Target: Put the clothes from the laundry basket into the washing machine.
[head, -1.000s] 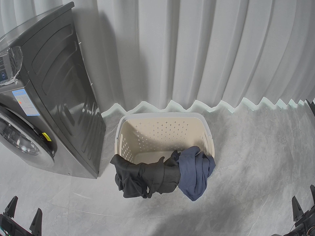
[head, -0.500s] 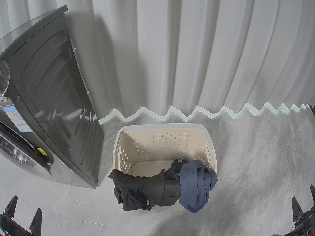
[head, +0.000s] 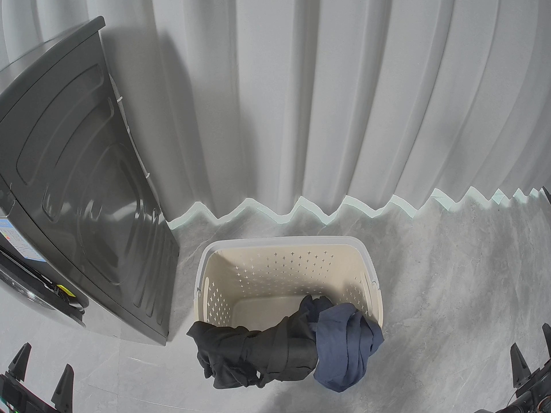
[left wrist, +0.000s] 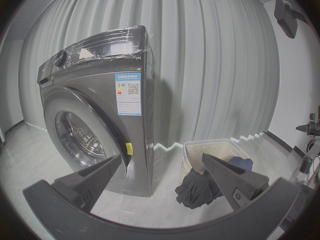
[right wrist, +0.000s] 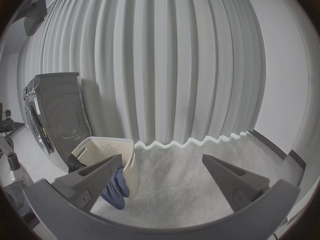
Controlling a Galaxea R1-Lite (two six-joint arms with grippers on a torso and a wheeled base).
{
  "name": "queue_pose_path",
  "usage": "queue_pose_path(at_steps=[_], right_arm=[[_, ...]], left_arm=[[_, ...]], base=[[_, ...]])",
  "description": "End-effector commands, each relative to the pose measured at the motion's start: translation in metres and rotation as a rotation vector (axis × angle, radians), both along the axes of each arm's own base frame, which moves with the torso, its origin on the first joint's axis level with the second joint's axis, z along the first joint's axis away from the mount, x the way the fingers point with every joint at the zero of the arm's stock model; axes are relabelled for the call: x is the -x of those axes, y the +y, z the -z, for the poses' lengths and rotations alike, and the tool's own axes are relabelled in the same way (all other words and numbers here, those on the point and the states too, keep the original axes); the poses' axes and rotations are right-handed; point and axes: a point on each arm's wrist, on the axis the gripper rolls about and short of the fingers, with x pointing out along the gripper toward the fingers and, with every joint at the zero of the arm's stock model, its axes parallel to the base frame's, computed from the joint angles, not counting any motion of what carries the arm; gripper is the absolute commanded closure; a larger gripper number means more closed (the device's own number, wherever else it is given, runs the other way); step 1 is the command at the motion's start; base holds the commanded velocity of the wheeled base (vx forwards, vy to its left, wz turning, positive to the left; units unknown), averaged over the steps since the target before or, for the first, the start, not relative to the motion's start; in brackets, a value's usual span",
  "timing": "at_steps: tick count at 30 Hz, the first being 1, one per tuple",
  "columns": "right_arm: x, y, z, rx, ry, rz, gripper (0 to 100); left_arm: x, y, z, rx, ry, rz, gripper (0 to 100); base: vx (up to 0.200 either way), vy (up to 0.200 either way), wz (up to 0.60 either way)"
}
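Observation:
A cream laundry basket (head: 287,241) stands on the grey floor. Over its near rim hang a black garment (head: 247,354) and a blue garment (head: 344,345). A dark grey washing machine (head: 74,202) stands to the basket's left; its round door (left wrist: 80,140) looks shut. My left gripper (head: 43,368) is low at the near left, open and holding nothing, well short of the basket. My right gripper (head: 531,351) is at the near right, also open with nothing in it. From the right wrist, the basket (right wrist: 100,147) and the blue garment (right wrist: 116,187) lie beyond my right gripper (right wrist: 161,157).
A white pleated curtain (head: 321,87) runs along the back, close behind basket and machine. Bare grey floor (head: 459,282) spreads right of the basket. A narrow strip of floor separates the machine's side from the basket.
The whole head picture has shifted: basket and machine sit lower and nearer, so the camera has moved. Both grippers keep their places in the picture, still open. The clothes hang as before.

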Motion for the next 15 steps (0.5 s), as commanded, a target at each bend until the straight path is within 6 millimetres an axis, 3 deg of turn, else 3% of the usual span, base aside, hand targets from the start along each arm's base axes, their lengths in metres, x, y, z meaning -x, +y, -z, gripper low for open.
queue_pose_path(at_steps=[1, 4, 15], right_arm=[[0.0000, 0.0000, 0.0048, 0.000, 0.000, 0.000, 0], [0.0000, 0.0000, 0.0048, -0.001, 0.000, 0.000, 0], [0.0000, 0.0000, 0.0048, 0.000, 0.000, 0.000, 0]], left_arm=[[-0.0001, 0.0000, 0.0048, 0.001, 0.001, 0.000, 0], [-0.0001, 0.0000, 0.0048, 0.001, 0.001, 0.000, 0], [-0.0001, 0.0000, 0.0048, 0.000, 0.001, 0.000, 0]], base=[[0.000, 0.000, 0.00], [0.000, -0.200, 0.00], [0.000, 0.000, 0.00]])
